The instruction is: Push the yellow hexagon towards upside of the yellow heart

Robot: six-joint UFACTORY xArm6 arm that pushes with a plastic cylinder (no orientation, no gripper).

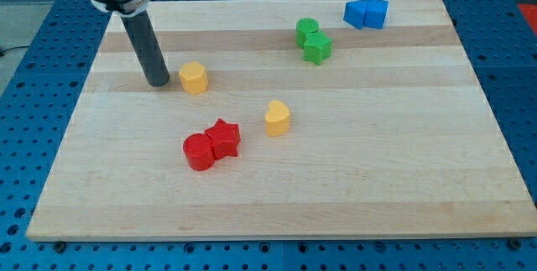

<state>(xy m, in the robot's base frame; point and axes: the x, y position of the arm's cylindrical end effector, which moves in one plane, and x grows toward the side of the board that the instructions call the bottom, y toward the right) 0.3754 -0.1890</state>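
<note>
The yellow hexagon (194,78) sits on the wooden board (377,170) in the view's upper left. The yellow heart (278,117) lies to its lower right, near the board's middle. My tip (158,83) is just left of the yellow hexagon, a small gap away, with the dark rod rising up to the view's top left.
A red cylinder (199,152) and a red star (224,138) touch each other below and left of the heart. Two green blocks (312,40) sit close together at the upper middle. Two blue blocks (367,13) sit at the board's top right edge.
</note>
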